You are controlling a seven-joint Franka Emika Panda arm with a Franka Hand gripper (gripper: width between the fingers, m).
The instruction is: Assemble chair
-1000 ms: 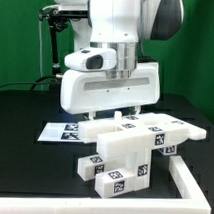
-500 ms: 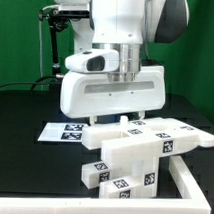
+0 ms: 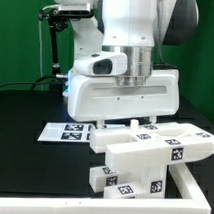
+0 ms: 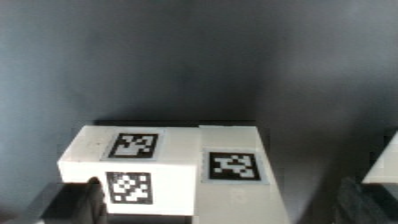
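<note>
Hanging wide-jawed, the pincer (image 3: 124,124) sits directly over the chair (image 3: 143,153).

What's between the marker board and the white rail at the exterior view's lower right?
The chair parts, joined in one cluster; the wrist view shows only part of it.

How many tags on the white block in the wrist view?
3: one tag, another beside it, a third adjoining. Hidden faces of the white block may carry more.
</note>
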